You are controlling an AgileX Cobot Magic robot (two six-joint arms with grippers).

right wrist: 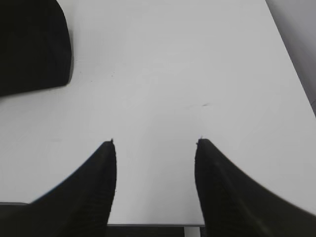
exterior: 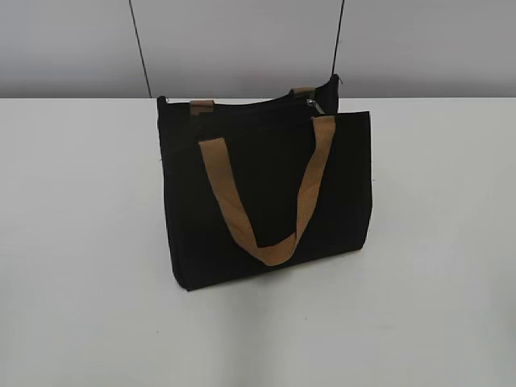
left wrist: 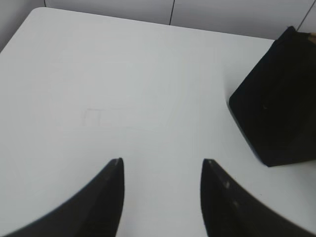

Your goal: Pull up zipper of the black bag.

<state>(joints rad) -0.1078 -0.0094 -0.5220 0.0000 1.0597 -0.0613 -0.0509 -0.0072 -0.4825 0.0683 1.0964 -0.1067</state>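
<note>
The black bag (exterior: 266,193) stands upright in the middle of the white table, its tan strap handle (exterior: 270,193) hanging down the front face. The zipper runs along the top edge, and its small silvery pull tab (exterior: 314,105) sits near the right end. Neither gripper shows in the exterior view. In the left wrist view my left gripper (left wrist: 163,162) is open and empty over bare table, with the bag's end (left wrist: 279,103) at the right. In the right wrist view my right gripper (right wrist: 155,142) is open and empty, with the bag's corner (right wrist: 32,44) at the upper left.
The white table (exterior: 81,242) spreads around the bag. A grey wall with two thin dark cables (exterior: 141,48) stands behind it. The table's front edge (right wrist: 148,225) shows below the right gripper.
</note>
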